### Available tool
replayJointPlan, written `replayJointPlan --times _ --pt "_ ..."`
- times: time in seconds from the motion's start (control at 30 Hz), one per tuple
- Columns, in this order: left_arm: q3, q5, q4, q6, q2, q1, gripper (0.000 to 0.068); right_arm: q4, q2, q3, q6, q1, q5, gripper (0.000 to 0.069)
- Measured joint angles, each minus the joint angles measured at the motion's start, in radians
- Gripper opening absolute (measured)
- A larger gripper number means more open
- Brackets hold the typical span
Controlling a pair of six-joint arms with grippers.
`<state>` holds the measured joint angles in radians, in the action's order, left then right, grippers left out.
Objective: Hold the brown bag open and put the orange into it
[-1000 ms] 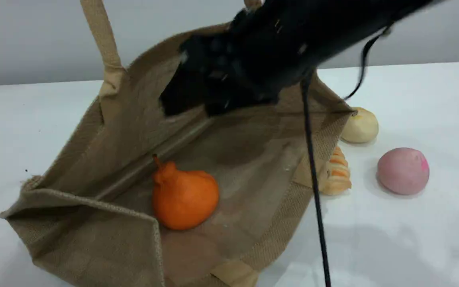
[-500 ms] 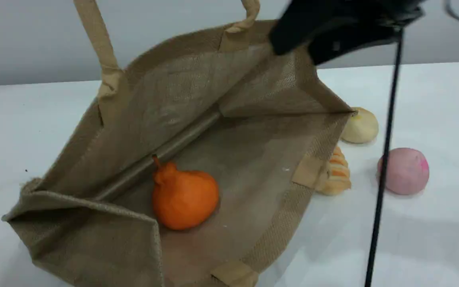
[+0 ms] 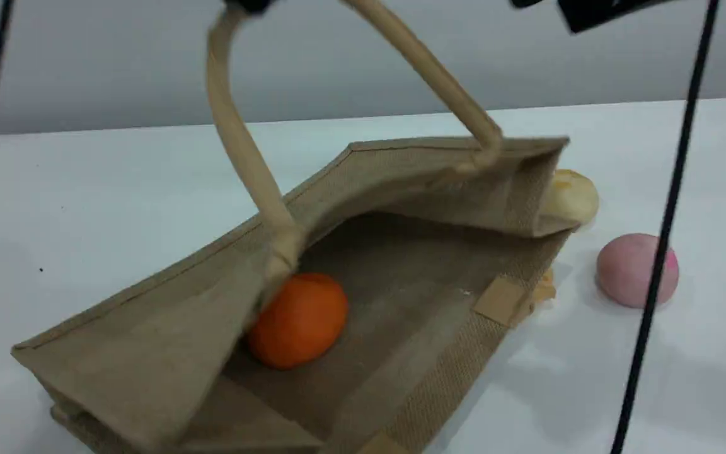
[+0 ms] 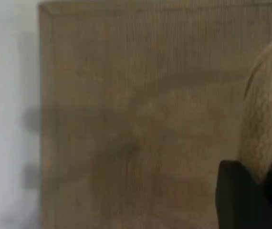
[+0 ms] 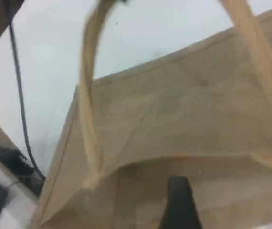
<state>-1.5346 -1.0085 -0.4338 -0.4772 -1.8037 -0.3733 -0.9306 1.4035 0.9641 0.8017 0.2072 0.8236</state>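
The brown bag (image 3: 401,183) lies on its side on the white table with its mouth facing the camera. The orange (image 3: 300,318) rests inside on the lower wall, partly hidden behind the bag's sagging upper side. At the scene view's top edge my left gripper (image 3: 246,5) is shut on the upper beige handle (image 3: 243,145) and holds it up. In the left wrist view the handle (image 4: 265,124) runs between the dark fingers (image 4: 238,200). My right gripper (image 3: 596,12) is high at the top right, clear of the bag. Its fingertip (image 5: 179,200) shows nothing held.
A pink ball (image 3: 637,270) sits right of the bag. A cream bun (image 3: 574,195) sits at the bag's far right corner. A striped loaf (image 3: 546,290) is mostly hidden behind the bag's rim. Black cables (image 3: 659,252) hang across the right and far left.
The right arm has pulled up and to the right, out of the bag's mouth. The bag's upper side has sagged and the handle now slants toward the middle. The orange stayed inside.
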Motion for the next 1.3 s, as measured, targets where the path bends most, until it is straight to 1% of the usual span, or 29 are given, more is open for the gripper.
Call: replayJointPlan --times 0.1,0.17,0.33,0.43,0.53,0.63,0.73,0.8,0.83,0.9,1.0,1.07,1.17,1.23,1.3 --pt "0.066 0.069 -0.054 -0.015 -0.001 -0.002 0.009 0.084 -0.058 0.0 -0.075 0.0 -0.003 0.0442" --pt "0.106 0.117 -0.072 -0.015 -0.002 -0.012 0.009 0.135 -0.099 0.0 -0.127 0.0 -0.006 0.0442" --pt "0.18 0.2 -0.069 -0.028 -0.021 -0.064 0.009 0.25 -0.175 0.0 -0.227 0.0 -0.008 0.0442" --pt "0.19 0.248 -0.072 -0.027 -0.05 -0.1 0.009 0.296 -0.206 0.0 -0.289 0.0 -0.002 0.0442" --pt "0.19 0.266 -0.083 -0.013 -0.086 -0.128 0.009 0.319 -0.229 0.0 -0.325 0.0 0.02 0.0442" --pt "0.19 0.261 -0.094 -0.013 -0.129 -0.13 0.009 0.355 -0.247 0.0 -0.351 0.0 0.032 0.0442" --pt "0.19 0.263 -0.08 -0.012 -0.164 -0.127 0.0095 0.418 -0.253 0.0 -0.398 0.0 0.052 0.0442" --pt "0.19 0.263 -0.048 -0.012 -0.176 -0.127 0.0113 0.459 -0.262 0.0 -0.43 0.0 0.066 0.0442" --pt "0.19 0.262 -0.032 -0.012 -0.179 -0.127 0.013 0.481 -0.268 0.0 -0.447 0.0 0.067 0.0442" --pt "0.19 0.251 -0.028 -0.02 -0.18 -0.127 0.0178 0.518 -0.28 0.0 -0.471 0.0 0.072 0.0442" --pt "0.19 0.25 -0.032 -0.043 -0.179 -0.127 0.029 0.553 -0.29 0.0 -0.488 0.0 0.09 0.0442" --pt "0.19 0.244 -0.054 -0.043 -0.179 -0.127 0.0377 0.561 -0.29 0.0 -0.488 0.0 0.107 0.0442" --pt "0.19 0.213 -0.092 -0.043 -0.169 -0.127 0.0477 0.565 -0.297 0.0 -0.489 0.0 0.125 0.0442" --pt "0.185 0.209 -0.093 -0.043 -0.162 -0.128 0.0518 0.572 -0.313 0.0 -0.49 0.0 0.127 0.0442" --pt "0.185 0.208 -0.094 -0.043 -0.157 -0.128 0.0537 0.582 -0.331 0.0 -0.491 0.0 0.145 0.0442"
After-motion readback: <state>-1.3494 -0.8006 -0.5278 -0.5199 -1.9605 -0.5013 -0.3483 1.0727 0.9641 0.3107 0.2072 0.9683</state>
